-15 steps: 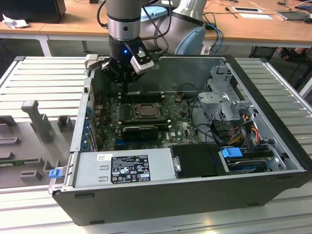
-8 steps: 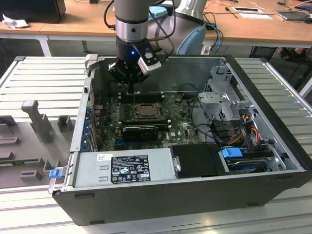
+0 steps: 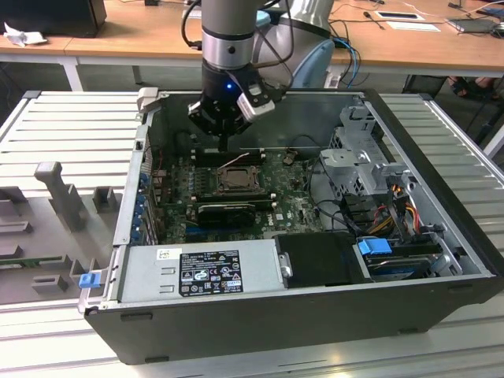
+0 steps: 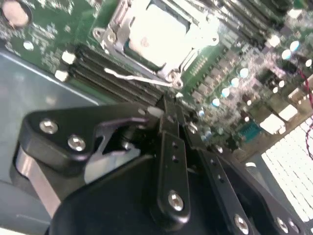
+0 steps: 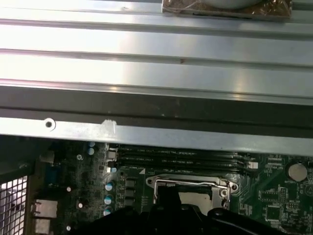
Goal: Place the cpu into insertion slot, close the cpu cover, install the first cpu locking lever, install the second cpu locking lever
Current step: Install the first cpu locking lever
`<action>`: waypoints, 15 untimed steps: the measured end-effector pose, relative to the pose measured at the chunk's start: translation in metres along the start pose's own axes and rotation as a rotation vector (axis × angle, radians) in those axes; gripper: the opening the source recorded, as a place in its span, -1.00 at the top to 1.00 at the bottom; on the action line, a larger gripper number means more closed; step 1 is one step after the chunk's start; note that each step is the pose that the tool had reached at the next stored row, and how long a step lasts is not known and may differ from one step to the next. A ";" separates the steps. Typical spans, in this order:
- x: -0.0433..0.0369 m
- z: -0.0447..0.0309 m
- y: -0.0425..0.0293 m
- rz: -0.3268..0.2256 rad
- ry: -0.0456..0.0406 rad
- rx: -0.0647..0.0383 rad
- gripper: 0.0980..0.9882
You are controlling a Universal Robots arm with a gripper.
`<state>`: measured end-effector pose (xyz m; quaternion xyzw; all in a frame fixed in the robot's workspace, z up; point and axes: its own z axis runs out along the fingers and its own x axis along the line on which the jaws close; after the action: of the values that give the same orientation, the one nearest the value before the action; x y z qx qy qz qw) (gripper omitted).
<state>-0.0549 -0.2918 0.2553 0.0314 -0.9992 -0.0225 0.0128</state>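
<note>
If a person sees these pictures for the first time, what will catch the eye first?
First the open computer case on the ribbed metal table, with the arm reaching down into it. The gripper hangs just above the green motherboard, near the insertion slot. In the second wrist view the silver cpu cover lies down around the pale cpu.

1. The gripper (image 3: 224, 144) hangs inside the open computer case (image 3: 409, 315), over the memory slots (image 4: 115, 81) just beyond the insertion slot (image 3: 235, 178).
2. Right behind the gripper rises the case's rear wall (image 3: 315, 110); little room there.
3. Toward the exterior view's right stands the drive cage (image 3: 358, 153), with a tangle of cables (image 3: 394, 209) near it.
4. Nearer the camera, past the slot, the power supply (image 3: 197, 272) blocks the way.
5. Straight above the slot the space is open.
</note>
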 end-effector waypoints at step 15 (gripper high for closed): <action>-0.0210 0.0211 -0.0078 -0.003 -0.0084 -0.072 0.98</action>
<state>-0.0340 -0.2972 0.2334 0.0325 -0.9977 -0.0587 0.0097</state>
